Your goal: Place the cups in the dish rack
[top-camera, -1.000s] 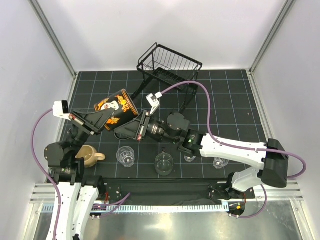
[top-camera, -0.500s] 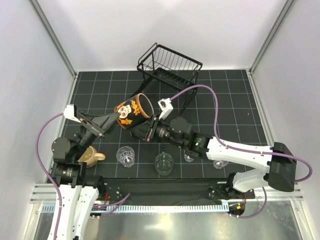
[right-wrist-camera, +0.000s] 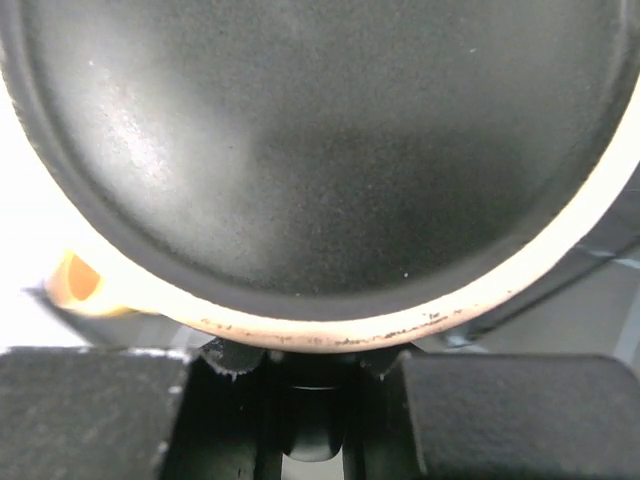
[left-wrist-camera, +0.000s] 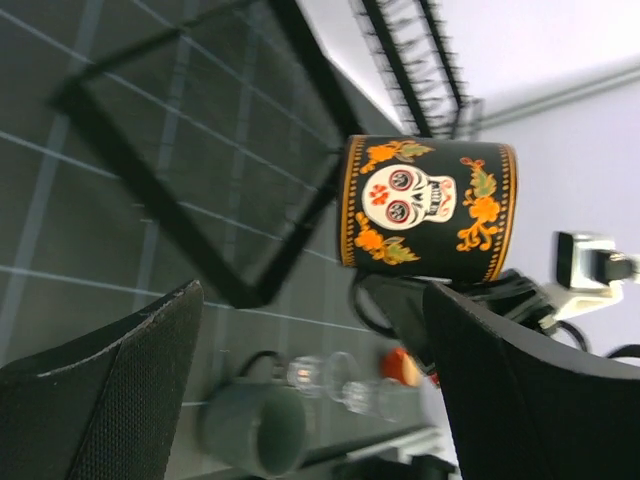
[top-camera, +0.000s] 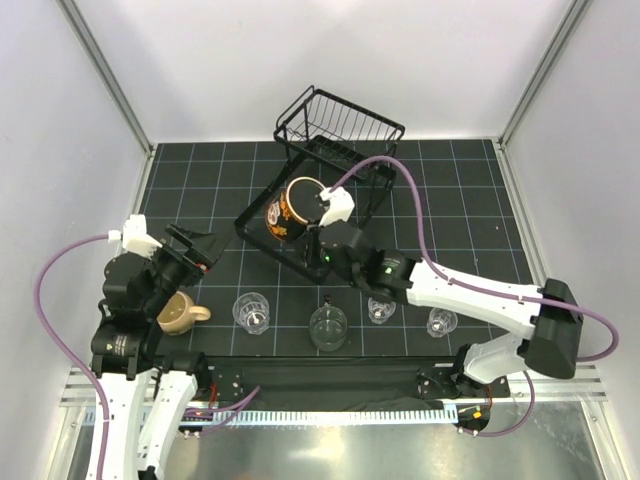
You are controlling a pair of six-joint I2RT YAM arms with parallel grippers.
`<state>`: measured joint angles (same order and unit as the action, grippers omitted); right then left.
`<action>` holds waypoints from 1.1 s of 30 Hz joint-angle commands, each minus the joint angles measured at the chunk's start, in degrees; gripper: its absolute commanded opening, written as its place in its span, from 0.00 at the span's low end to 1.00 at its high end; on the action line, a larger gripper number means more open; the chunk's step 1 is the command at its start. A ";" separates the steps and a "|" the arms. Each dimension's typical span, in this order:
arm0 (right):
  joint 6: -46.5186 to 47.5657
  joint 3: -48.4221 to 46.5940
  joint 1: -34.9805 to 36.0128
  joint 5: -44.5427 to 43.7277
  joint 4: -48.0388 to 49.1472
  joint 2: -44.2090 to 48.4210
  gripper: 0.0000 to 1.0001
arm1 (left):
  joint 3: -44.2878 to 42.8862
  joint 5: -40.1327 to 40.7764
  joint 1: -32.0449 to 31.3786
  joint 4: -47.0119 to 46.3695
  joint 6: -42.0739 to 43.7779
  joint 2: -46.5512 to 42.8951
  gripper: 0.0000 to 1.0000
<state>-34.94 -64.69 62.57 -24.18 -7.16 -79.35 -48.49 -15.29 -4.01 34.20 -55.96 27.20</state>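
Note:
My right gripper (top-camera: 308,232) is shut on the handle of a black mug with orange skull art (top-camera: 288,210), holding it above the flat lower frame of the black dish rack (top-camera: 262,235). In the right wrist view the mug's dark base (right-wrist-camera: 320,150) fills the frame above my gripper (right-wrist-camera: 320,375). My left gripper (top-camera: 203,250) stands open and empty, left of the mug and apart from it. In the left wrist view the mug (left-wrist-camera: 430,208) hangs beyond my open left gripper (left-wrist-camera: 320,400), beside the rack frame (left-wrist-camera: 200,270).
A beige handled mug (top-camera: 178,312) sits by the left arm. Clear glass tumblers (top-camera: 252,310) (top-camera: 328,328) (top-camera: 440,322) stand along the near edge. In the left wrist view a grey mug (left-wrist-camera: 250,430) and a red-orange cup (left-wrist-camera: 400,365) show. The rack's basket tier (top-camera: 345,125) is at the back.
My left gripper opened, let go of the black mug and drew back to the left. The right gripper carried the mug right and away, over the rack's lower frame.

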 commanded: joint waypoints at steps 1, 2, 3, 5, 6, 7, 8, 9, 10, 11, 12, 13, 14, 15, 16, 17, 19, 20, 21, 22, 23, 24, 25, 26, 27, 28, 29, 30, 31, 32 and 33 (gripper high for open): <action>6.98 -6.67 0.45 -10.44 2.42 -1.94 0.04 | -3.10 7.46 -0.03 9.57 8.50 0.84 0.87; 6.99 -7.73 0.37 -11.31 1.45 -3.43 0.04 | -2.93 7.64 -0.03 9.49 8.59 0.40 0.87; 7.08 -10.00 0.45 -12.72 -0.47 -4.75 0.04 | -2.93 7.73 -0.03 9.49 8.50 0.14 0.87; 6.99 -12.29 0.45 -13.61 -1.10 -8.88 0.04 | -2.93 7.73 -0.03 9.66 8.33 -0.48 0.87; 7.08 -13.00 0.45 -14.39 -1.10 -9.93 0.04 | -3.27 7.64 -0.03 9.84 8.33 -0.57 0.87; 7.25 -13.62 0.45 -14.83 -1.10 -12.64 0.04 | -3.45 7.73 -0.03 10.10 8.33 -0.57 0.87; 7.77 -15.28 0.45 -15.10 -1.19 -13.89 0.04 | -3.54 7.64 -0.03 10.71 8.41 -0.66 0.87; 7.95 -16.08 0.37 -16.06 -1.45 -15.38 0.04 | -3.89 7.73 -0.03 10.98 8.59 -0.74 0.87; 8.04 -16.87 0.28 -16.16 -1.46 -17.48 0.04 | -3.89 7.82 -0.03 11.33 8.68 -0.75 0.87; 8.30 -18.36 0.10 -16.42 -1.63 -18.81 0.04 | -3.98 7.82 -0.03 11.42 8.59 -0.92 0.87; 8.39 -19.07 -0.07 -16.59 -1.89 -19.78 0.04 | -3.81 7.82 -0.03 11.59 8.59 -1.01 0.87; 8.31 -19.94 -0.51 -16.86 -2.07 -20.66 0.04 | -3.72 7.82 -0.03 11.60 8.50 -1.10 0.87; 7.79 -20.91 -0.86 -16.69 -2.51 -22.15 0.04 | -3.72 7.82 -0.03 11.60 8.42 -1.18 0.87; 7.35 -21.18 -1.21 -16.42 -2.60 -22.60 0.04 | -3.72 7.82 -0.03 11.77 8.42 -1.10 0.87; 6.64 -21.36 -2.17 -15.64 -2.60 -23.12 0.04 | -3.72 7.64 -0.03 11.77 8.33 -1.01 0.87; 6.20 -21.79 -2.71 -15.11 -2.86 -24.00 0.04 | -3.63 7.56 -0.03 11.60 8.15 -0.92 0.86; 5.50 -22.15 -3.76 -14.58 -2.77 -25.06 0.04 | -3.28 7.03 -0.03 11.51 7.89 -0.84 0.86; 5.15 -22.41 -4.11 -14.40 -2.51 -25.50 0.04 | -3.19 6.94 -0.03 11.33 7.71 -0.92 0.86; 4.80 -22.41 -4.38 -13.96 -2.42 -26.20 0.04 | -3.02 6.85 -0.03 11.25 7.36 -1.01 0.86; 4.70 -22.24 -4.82 -13.70 -2.16 -26.55 0.04 | -2.93 6.59 -0.03 11.16 7.27 -1.01 0.85; 4.62 -22.06 -5.34 -13.78 -1.98 -26.90 0.04 | -2.93 6.59 -0.03 10.98 7.27 -1.18 0.85; 4.62 -22.06 -5.78 -13.87 -2.16 -27.60 0.04 | -2.84 6.50 -0.03 11.07 7.19 -1.36 0.85; 4.36 -22.06 -6.22 -13.96 -2.16 -27.96 0.04 | -2.93 6.50 -0.03 10.89 7.19 -1.54 0.85; 4.18 -21.89 -7.10 -13.70 -2.25 -28.31 0.04 | -2.93 6.67 -0.03 10.54 7.19 -1.71 0.85; 4.00 -21.80 -7.54 -13.44 -2.25 -28.66 0.04 | -2.93 6.76 -0.03 10.45 7.10 -1.89 0.85; 4.09 -21.54 -7.89 -13.43 -2.07 -29.28 0.04 | -2.93 6.76 -0.03 10.45 6.92 -1.80 0.85; 4.18 -21.27 -8.33 -13.78 -1.81 -29.46 0.04 | -2.93 6.68 -0.03 10.11 6.83 -1.71 0.85; 4.70 -21.18 -8.42 -14.05 -1.37 -29.81 0.04 | -3.01 6.59 -0.03 9.93 6.75 -1.63 0.85; 5.31 -21.01 -8.51 -14.40 -1.02 -30.42 0.04 | -3.01 6.41 -0.03 9.84 6.66 -1.54 0.85; 6.71 -20.92 -8.60 -14.75 -0.15 -30.77 0.04 | -3.01 6.41 -0.03 9.66 6.57 -1.45 0.84; 7.07 -21.01 -8.69 -15.53 -0.05 -31.12 0.04 | -3.01 6.15 -0.03 9.49 6.48 -1.27 0.84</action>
<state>-29.32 -82.41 53.58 -34.52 -16.99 -111.98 -50.35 -8.40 -4.01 45.32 -49.23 25.93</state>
